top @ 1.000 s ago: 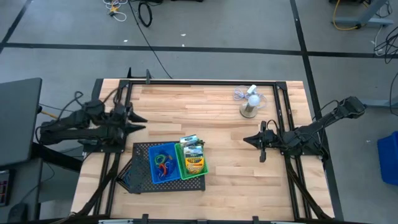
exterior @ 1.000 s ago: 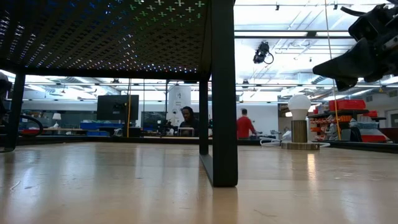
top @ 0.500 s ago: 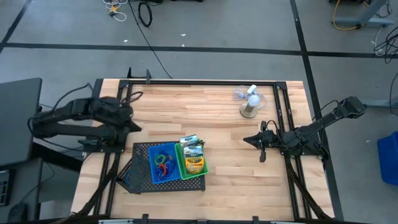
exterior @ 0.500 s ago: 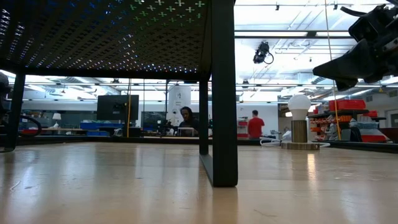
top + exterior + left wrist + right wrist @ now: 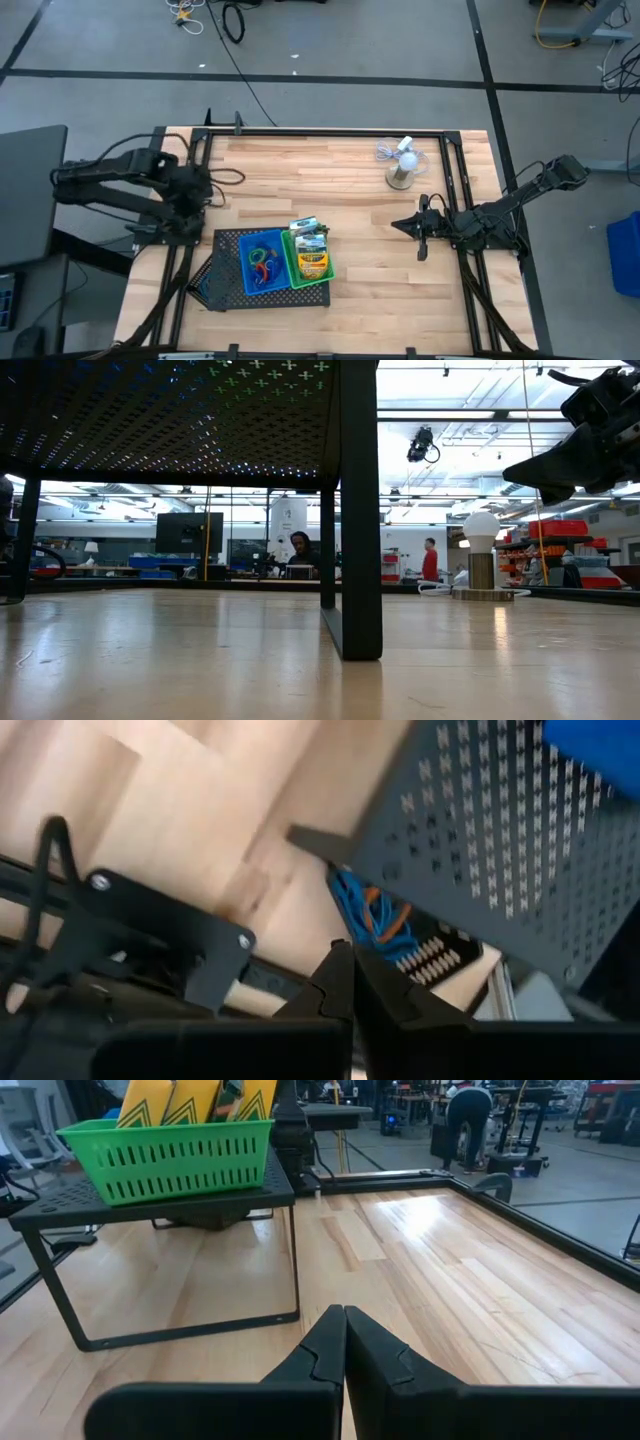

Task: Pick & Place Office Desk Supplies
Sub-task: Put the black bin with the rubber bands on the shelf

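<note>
A blue bin (image 5: 262,262) holding coloured rubber-band loops (image 5: 263,262) and a green bin (image 5: 310,258) holding the yellow crayon box (image 5: 313,263) stand side by side on the raised black mesh tray (image 5: 228,245). Green-white small boxes (image 5: 305,227) sit at the green bin's far end. My left gripper (image 5: 208,190) is shut, over the table's left edge, just beyond the tray's far-left corner. My right gripper (image 5: 397,225) is shut and hovers right of the tray, pointing at the green bin (image 5: 170,1155). No yellow tube shows.
A small white-bulbed lamp on a round base stands at the far right. A dark object (image 5: 205,285) sticks out under the tray's near-left corner. The tray's leg (image 5: 360,510) stands close in the low view. Bare wood lies between tray and right gripper.
My left arm has drawn back toward the table's left edge, its elbow rising and its gripper tipping downward. The right arm has kept still. A person in red in the room behind has walked to the right.
</note>
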Robot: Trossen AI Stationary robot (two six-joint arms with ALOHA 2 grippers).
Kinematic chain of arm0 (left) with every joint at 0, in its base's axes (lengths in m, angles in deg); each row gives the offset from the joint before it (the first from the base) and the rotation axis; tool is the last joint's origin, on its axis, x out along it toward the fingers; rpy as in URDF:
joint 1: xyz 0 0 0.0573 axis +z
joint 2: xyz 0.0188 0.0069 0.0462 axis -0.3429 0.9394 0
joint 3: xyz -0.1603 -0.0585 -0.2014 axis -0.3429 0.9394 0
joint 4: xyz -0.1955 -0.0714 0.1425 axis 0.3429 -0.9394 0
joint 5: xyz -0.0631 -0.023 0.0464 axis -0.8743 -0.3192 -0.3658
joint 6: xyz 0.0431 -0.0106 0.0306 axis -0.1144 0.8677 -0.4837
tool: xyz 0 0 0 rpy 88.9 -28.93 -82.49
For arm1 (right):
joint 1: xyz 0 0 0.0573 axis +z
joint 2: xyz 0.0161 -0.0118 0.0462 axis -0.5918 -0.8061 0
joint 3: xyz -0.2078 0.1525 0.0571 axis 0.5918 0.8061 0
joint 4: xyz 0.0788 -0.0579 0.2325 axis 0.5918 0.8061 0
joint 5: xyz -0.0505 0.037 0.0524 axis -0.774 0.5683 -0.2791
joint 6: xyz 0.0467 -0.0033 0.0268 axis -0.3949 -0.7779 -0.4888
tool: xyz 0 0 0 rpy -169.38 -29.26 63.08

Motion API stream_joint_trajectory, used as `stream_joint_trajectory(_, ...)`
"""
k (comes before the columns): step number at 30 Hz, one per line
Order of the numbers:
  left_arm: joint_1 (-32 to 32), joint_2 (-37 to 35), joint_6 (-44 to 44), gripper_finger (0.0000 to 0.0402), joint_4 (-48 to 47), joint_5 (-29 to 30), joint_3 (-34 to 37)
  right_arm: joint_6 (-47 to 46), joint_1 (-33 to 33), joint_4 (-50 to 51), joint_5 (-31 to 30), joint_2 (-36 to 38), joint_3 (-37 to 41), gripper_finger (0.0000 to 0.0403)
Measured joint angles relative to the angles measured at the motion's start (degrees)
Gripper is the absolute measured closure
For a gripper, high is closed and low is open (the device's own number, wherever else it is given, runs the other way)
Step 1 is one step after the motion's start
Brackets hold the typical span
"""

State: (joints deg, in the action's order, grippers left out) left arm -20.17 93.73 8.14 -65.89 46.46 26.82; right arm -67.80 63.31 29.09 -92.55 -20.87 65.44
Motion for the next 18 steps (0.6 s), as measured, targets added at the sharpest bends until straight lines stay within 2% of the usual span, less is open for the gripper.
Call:
stream_joint_trajectory(6, -11.21, 5.05, 7.36, 0.0400, 1.83, 0.15, 0.02, 0.02, 0.00, 0.00, 0.02, 0.00, 0.00, 0.0396)
stream_joint_trajectory(12, -24.11, 9.24, 16.92, 0.0400, 5.50, 5.43, 0.04, 0.51, 0.00, 0.00, 0.02, 0.00, 0.00, 0.0396)
stream_joint_trajectory(18, -34.57, 14.46, 25.12, 0.0400, 7.25, 7.46, 0.04, 1.95, 0.00, -0.06, 0.07, 0.02, 0.00, 0.0396)
